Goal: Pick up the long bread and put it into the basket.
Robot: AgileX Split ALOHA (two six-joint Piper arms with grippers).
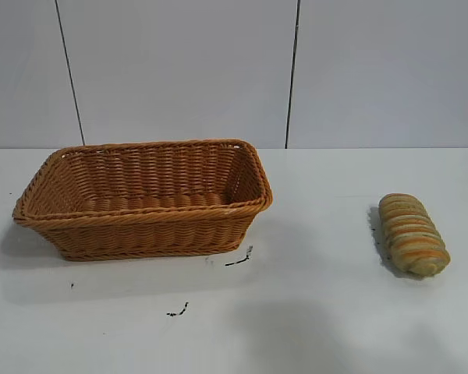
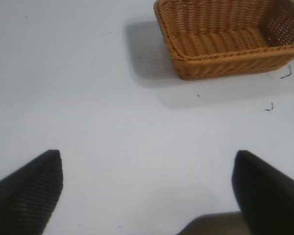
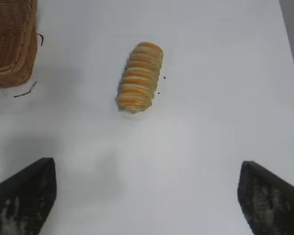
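The long bread (image 1: 412,234), a tan loaf with orange-brown ridges, lies on the white table at the right, well apart from the basket. The orange-brown wicker basket (image 1: 144,227) stands at the left with nothing visible inside. Neither arm shows in the exterior view. In the right wrist view the bread (image 3: 140,76) lies ahead of my right gripper (image 3: 147,169), whose dark fingers stand wide open over bare table. My left gripper (image 2: 147,159) is also wide open above bare table, with the basket (image 2: 225,61) farther off.
Small dark scraps (image 1: 239,259) lie on the table (image 1: 312,312) in front of the basket. A pale panelled wall (image 1: 179,70) closes the back. A faint shadow falls on the table's front middle.
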